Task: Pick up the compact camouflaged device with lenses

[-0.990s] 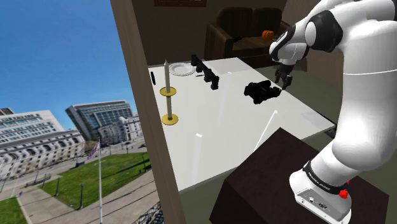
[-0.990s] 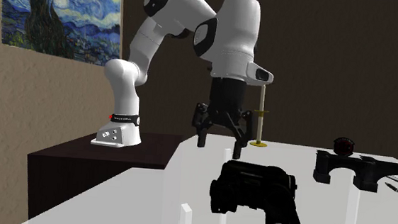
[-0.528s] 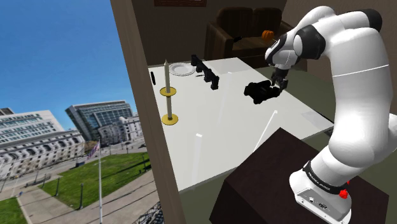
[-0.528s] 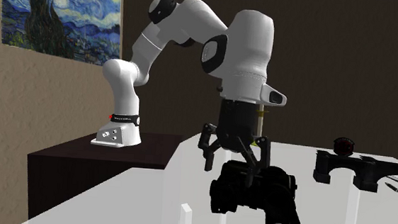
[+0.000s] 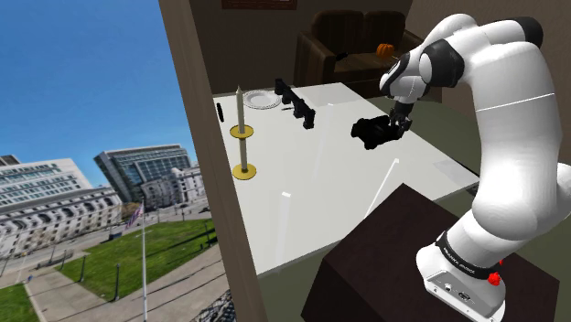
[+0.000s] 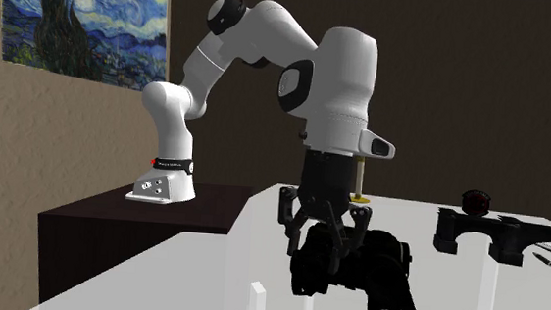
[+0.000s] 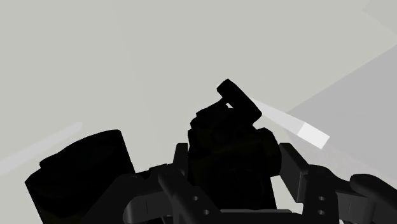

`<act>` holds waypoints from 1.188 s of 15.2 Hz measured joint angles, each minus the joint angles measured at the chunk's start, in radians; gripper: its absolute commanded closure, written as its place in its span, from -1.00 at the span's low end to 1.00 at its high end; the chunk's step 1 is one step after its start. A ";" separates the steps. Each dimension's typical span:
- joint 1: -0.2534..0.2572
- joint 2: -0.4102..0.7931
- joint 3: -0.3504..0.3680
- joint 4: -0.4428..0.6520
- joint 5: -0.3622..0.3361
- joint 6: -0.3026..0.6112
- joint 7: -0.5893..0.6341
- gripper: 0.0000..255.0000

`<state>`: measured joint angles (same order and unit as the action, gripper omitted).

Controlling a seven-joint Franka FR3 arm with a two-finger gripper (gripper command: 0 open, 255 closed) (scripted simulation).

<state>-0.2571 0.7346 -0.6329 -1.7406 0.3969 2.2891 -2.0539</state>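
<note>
On the white worktop (image 5: 311, 183), toward the shoulder view's right edge, the black device (image 5: 371, 133) lies flat. Seen from the second exterior view, its barrels run far to near, with one lens end facing near right. The hand (image 6: 325, 245) sits low over its far end, fingers (image 7: 298, 178) apart and flanking the body; contact cannot be confirmed. A candlestick (image 5: 242, 114) stands well apart at left.
</note>
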 measured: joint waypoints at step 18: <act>0.033 -0.082 -0.046 0.005 -0.050 -0.085 0.021 1.00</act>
<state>-0.2240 0.6528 -0.6789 -1.7356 0.3473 2.2044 -2.0332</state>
